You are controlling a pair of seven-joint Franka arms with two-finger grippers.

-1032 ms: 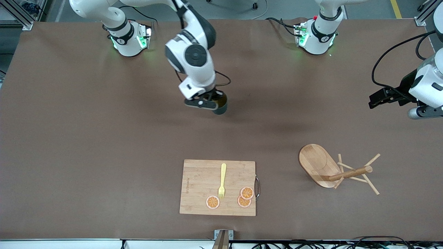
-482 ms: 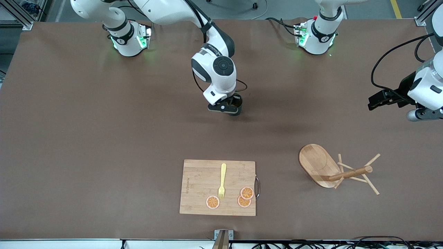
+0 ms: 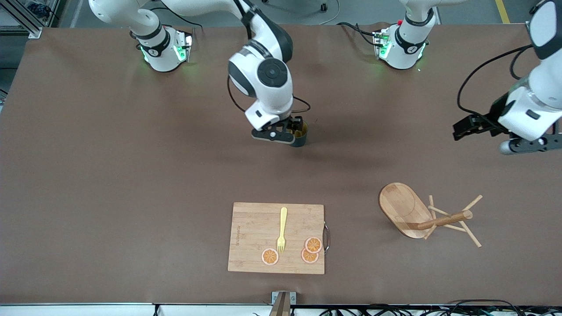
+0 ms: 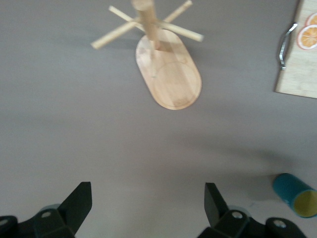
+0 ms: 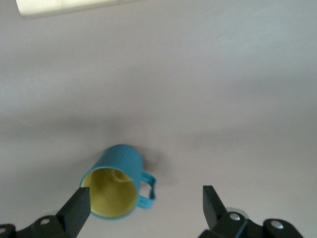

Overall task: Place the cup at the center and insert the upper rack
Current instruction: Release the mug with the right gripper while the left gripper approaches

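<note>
The teal cup [image 3: 301, 135] stands upright on the brown table near its middle, its yellowish inside showing. My right gripper [image 3: 281, 134] hangs just over it, open and holding nothing. In the right wrist view the cup [image 5: 114, 183] sits below and close to one finger [image 5: 79, 206], handle toward the gap of the right gripper [image 5: 144, 196]. The wooden rack [image 3: 408, 208] stands upright toward the left arm's end, post rising from the table. My left gripper [image 3: 529, 147] is open and empty over bare table, with the left gripper [image 4: 148, 191], rack [image 4: 168, 74] and cup [image 4: 297, 193] in its wrist view.
A rectangular cutting board [image 3: 254, 228] lies nearer the front camera than the cup, with a yellow fork [image 3: 282, 228] and three orange slices [image 3: 309, 250] on it. Its metal handle shows in the left wrist view [image 4: 285, 47].
My right gripper carried the cup toward the left arm's end, set it on the table and opened. My left arm shifted a little toward the table's middle.
</note>
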